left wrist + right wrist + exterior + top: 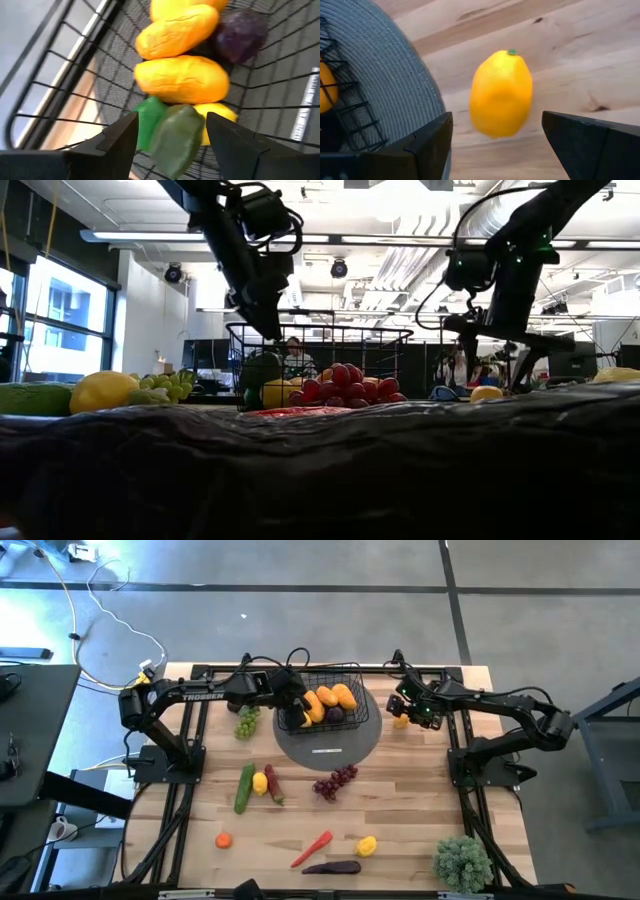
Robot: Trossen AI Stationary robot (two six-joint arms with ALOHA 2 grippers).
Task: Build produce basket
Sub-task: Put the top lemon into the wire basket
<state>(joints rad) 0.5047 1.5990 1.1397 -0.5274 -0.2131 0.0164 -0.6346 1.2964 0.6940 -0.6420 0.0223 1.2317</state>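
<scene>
High view: the basket (335, 700) sits on the grey round mat (330, 735) at the far middle of the wooden table (400, 810); both arms reach toward it from the two sides
Left gripper: the left gripper (292, 712) hangs over the basket's left end; in the left wrist view (172, 132) its fingers are spread, with a green piece (170, 135) lying between them and touching neither, so nothing is pinched
Basket contents: yellow-orange pieces (182, 77) piled together, a dark purple piece (242, 32) beside them, the green piece at the near end
Right gripper: the right gripper (408, 712) is just right of the mat; its fingers are spread (495, 145) on either side of a lemon (501, 92) that lies on the wood, clear of both fingers
Produce on the table: green grapes (246, 723) left of the basket; cucumber (244, 788), a yellow lemon (260, 782) and a dark red piece (273, 785) close together; purple grapes (335, 781) near the mat's front; a small orange piece (224, 839); red chilli (312, 849); eggplant (332, 867); another yellow piece (367, 845)
Other: a bushy potted plant (462, 862) at the near right corner
Low view: a person (293, 356) shows through the mesh, in the room behind
</scene>
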